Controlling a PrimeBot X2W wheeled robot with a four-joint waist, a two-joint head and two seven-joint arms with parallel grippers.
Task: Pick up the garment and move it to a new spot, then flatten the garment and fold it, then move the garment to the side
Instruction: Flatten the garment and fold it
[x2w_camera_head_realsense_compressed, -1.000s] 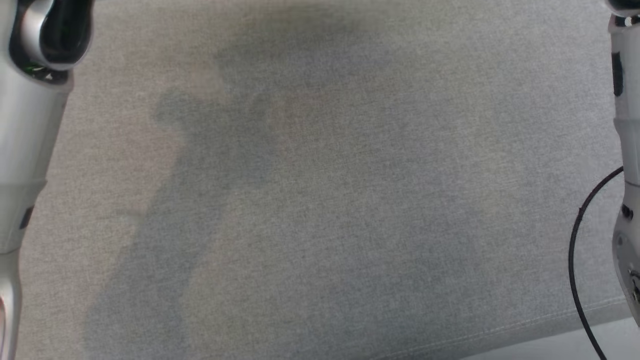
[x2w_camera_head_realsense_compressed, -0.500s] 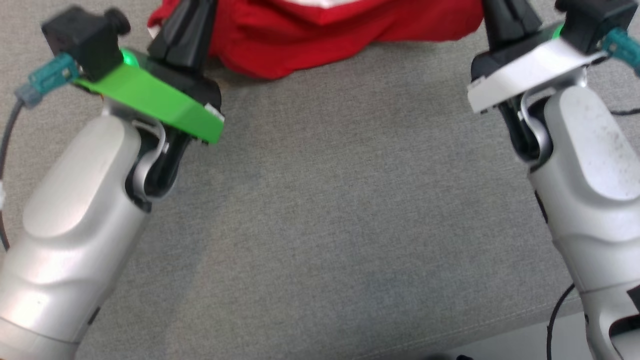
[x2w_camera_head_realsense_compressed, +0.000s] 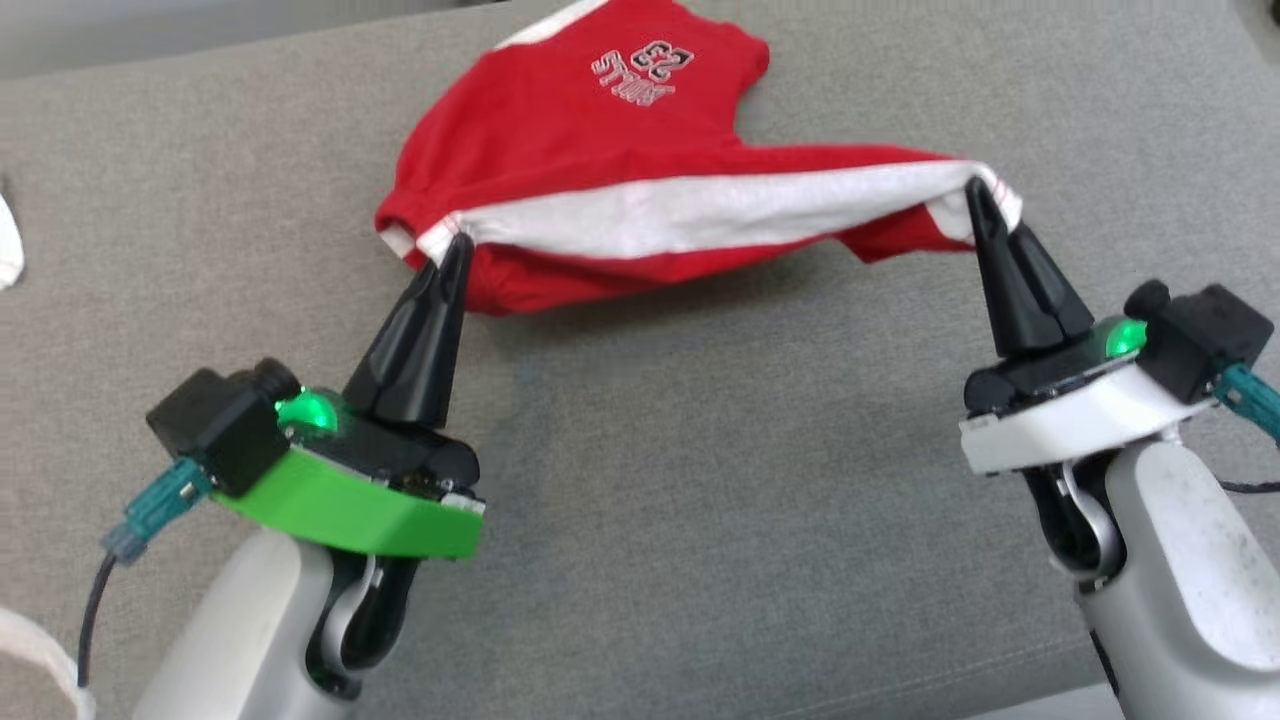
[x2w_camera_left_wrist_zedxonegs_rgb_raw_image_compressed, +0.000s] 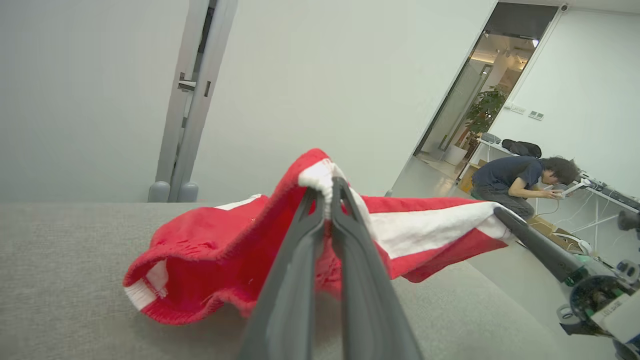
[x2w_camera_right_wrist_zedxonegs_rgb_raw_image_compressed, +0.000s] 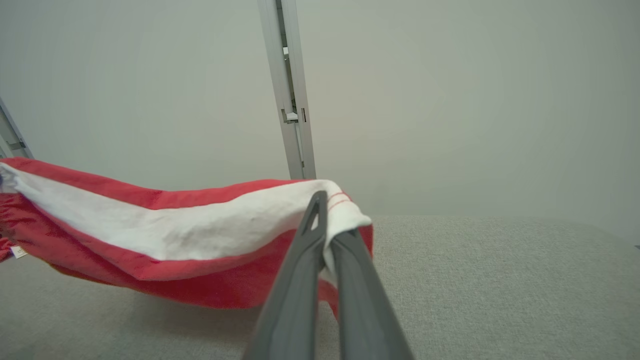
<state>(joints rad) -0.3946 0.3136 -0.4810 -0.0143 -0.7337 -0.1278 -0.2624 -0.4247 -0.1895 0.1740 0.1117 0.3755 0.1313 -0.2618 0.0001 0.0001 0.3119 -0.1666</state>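
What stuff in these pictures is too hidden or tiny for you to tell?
Head view: the print on the red garment is small and upside down, so its words are unreadable.
Head view: a white thing is cut off by the left edge; unidentifiable.
Right wrist view: the garment's tag is too small to read.
Left wrist view: what the person bends over is too far and small.

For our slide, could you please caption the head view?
Left gripper and right gripper, both shut on the red-and-white garment, hold its white band raised above the grey surface.
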